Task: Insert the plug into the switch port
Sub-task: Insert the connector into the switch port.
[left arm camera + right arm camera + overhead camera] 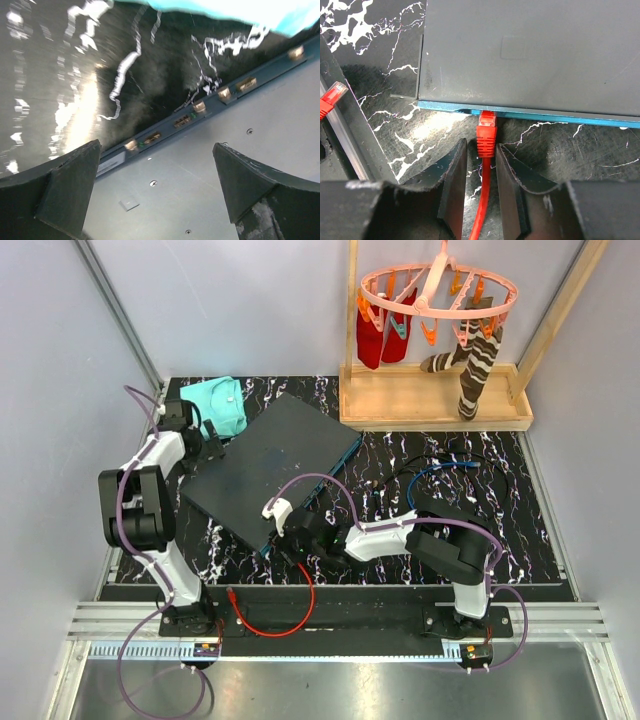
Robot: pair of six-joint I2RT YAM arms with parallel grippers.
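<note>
The red plug (pixel 486 131) sits nose-first against the teal edge of the switch (pixel 530 50), at the middle of the right wrist view, seemingly only part-way in. The right gripper (pixel 481 145) straddles it with narrow jaws (a sliver of gap shows on the left, so I cannot tell whether they pinch). Best to push straight and level until it seats. The left gripper (pixel 156 150), jaws wide, hovers over the switch's upper-left edge and could brace it against sliding.
</note>
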